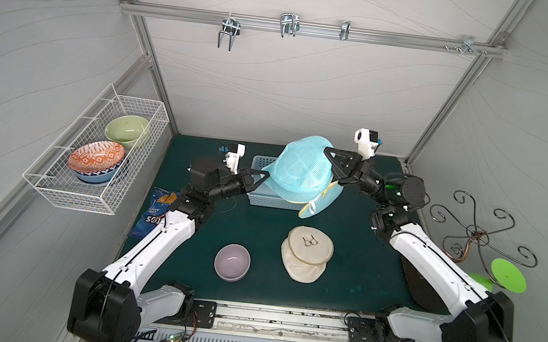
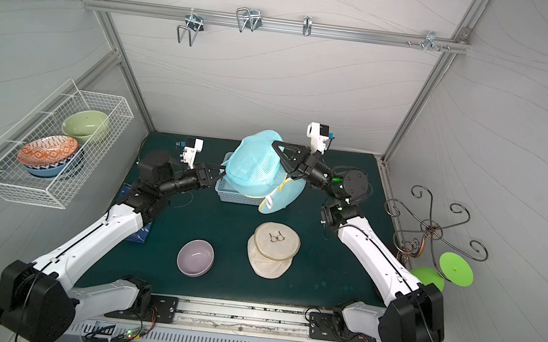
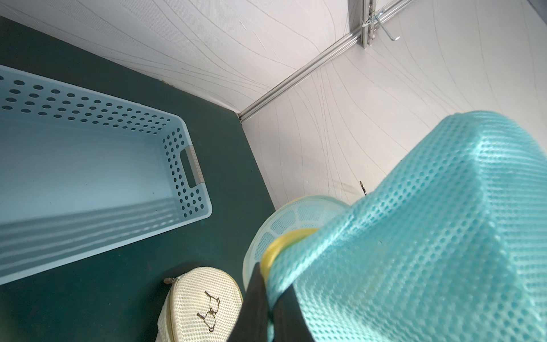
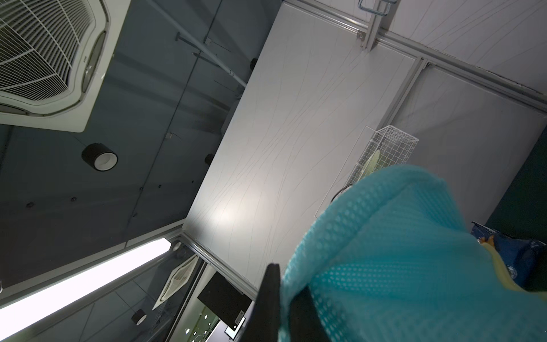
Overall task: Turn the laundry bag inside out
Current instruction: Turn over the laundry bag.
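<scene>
In both top views the teal mesh laundry bag (image 1: pixel 301 171) hung in the air over the far middle of the mat (image 1: pixel 355 253), covering the right end of a pale blue basket (image 1: pixel 261 200). The left gripper (image 1: pixel 266 175) pinched its left edge and the right gripper (image 1: pixel 327 149) its upper right side, both closed on the mesh. In the left wrist view the jaws clamped cloth just beside the yellow rim (image 3: pixel 281 242), with a cream pouch (image 3: pixel 201 302) lying on the mat below. In the right wrist view the jaws held a fold of mesh, with wall and ceiling beyond. The turning would likely go best with one grip firm at the rim and the other pushing the crown through the opening, slowly, lest the thin mesh slip. The mat was dark green and flat, shut in by grey walls. A purple bowl (image 1: pixel 232 262) sat near, and a wire rack (image 1: pixel 96 157) of bowls hung on the left wall.
</scene>
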Tool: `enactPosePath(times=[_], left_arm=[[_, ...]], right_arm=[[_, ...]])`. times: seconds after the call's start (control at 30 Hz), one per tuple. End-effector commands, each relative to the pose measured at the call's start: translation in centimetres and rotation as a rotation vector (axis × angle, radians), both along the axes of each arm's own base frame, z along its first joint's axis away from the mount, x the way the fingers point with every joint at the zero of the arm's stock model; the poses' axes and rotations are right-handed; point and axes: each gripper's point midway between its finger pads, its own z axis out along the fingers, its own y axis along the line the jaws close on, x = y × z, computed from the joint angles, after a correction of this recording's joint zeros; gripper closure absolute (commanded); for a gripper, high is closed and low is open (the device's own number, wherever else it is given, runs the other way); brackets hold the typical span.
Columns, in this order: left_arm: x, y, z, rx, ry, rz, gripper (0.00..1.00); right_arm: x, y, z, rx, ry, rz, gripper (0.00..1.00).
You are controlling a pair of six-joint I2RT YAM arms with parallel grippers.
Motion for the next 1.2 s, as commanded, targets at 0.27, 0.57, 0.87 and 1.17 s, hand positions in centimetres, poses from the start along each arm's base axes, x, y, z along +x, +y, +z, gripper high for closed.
enactPosePath(times=[0.27,0.57,0.87,1.17], left_arm=[[-4.8,5.5,2.9,0.142,0.015,0.147,0.63],[-6.6,6.8,4.1,0.217,-0.042,0.213,0.01],[-8.8,0.8,7.7,-0.033,-0.278,0.073,0.01],[-8.1,1.0,9.4,-0.084,-0.312,0.130,0.01]], right_arm=[[-3.8,0.0,1.5,-0.278,-0.394,-0.259,1.00],[-0.3,2.1,-1.0,-0.415,-0.188,-0.449,1.00],[1.7,3.6,-3.0,-0.281,0.096,-0.461,1.00],[1.0,7.4,-3.9,-0.212,0.150,-0.322,1.00]])
